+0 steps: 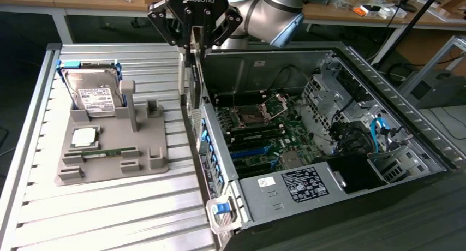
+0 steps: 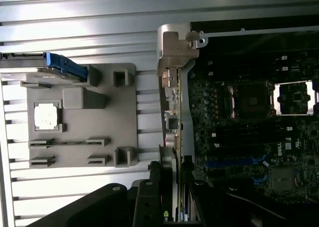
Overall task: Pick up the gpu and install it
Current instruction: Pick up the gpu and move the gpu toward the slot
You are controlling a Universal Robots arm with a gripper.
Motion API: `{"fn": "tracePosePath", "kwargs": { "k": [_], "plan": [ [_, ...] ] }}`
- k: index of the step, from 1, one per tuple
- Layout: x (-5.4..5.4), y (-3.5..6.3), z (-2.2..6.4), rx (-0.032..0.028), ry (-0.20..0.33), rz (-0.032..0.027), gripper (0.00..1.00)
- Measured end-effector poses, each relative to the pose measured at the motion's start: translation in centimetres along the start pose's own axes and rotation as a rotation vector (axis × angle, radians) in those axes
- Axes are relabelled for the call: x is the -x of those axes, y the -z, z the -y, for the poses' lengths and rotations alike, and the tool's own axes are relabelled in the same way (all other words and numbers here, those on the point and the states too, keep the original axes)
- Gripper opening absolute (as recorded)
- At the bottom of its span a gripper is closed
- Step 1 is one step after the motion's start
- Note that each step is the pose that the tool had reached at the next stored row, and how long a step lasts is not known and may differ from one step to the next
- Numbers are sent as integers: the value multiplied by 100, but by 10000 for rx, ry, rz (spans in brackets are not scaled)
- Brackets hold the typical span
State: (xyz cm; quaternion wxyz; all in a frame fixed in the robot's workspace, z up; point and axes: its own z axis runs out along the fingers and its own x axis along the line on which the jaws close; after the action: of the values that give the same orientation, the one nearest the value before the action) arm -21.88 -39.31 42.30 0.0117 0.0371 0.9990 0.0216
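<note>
Gripping the graphics card by one end, the gripper is hanging over the side of the open computer case that lies toward the exterior view's left. The fingers are pinching the card between them, one on each flat face.

The card is hanging upright and edge-on, its long side running level, away from the gripper. Its lower edge is sitting level with the case's rim, in line with the wall that carries the blue clips. I cannot tell whether it is touching that rim. It is not sitting in any slot on the motherboard.

In the wrist view the card is showing as a thin strip running away from the gripper, with its silvery metal bracket at the far end. The strip is lying between the gray holder and the motherboard.

The gray holder is resting on the slatted table, just beside the case. The hard drive is standing on edge in its rear cradle. The processor chip is lying flat in the holder's square pocket, and the green memory stick is lying in the rail next to it. The holder's tall upright post is standing bare.

The arm's gray elbow joint is reaching in over the case from the far side.
</note>
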Motion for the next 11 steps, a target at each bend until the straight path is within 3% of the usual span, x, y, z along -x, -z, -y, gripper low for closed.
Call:
{"fn": "tracePosePath", "kwargs": {
  "k": [11],
  "plan": [
    [288, -5, 30, -1, -1, -14, 27]
  ]
}}
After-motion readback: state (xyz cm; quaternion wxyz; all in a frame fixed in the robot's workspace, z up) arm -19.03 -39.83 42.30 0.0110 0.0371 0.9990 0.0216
